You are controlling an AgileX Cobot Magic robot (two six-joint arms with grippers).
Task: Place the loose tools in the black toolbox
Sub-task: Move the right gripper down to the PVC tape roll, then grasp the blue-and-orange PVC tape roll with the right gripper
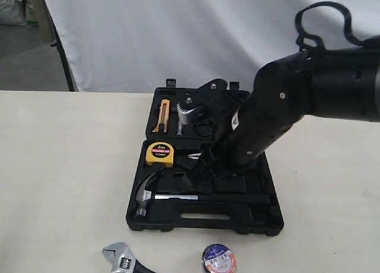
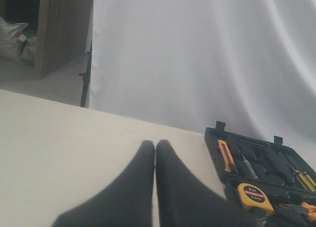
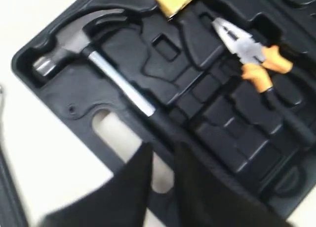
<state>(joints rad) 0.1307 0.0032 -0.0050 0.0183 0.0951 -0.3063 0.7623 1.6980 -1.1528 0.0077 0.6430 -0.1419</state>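
Here, my right hand [image 3: 162,150] is moving quickly well above the toolbox, fingers parted only a crack and gripping nothing. The hammer lies in its recess of the toolbox [image 1: 261,222], its black handle running under my fingertips. My left hand [image 2: 155,147] is pressed closed and empty, off to the side of the box. Risk: with so narrow a gap, a descent here could snag the handle and tip the hammer out of its seat. The wrench [image 1: 122,256] and tape roll [image 1: 218,260] lie on the tabletop beyond the box's slotted edge, apart from both hands. A low reach toward them might clip that rim and shift the box.
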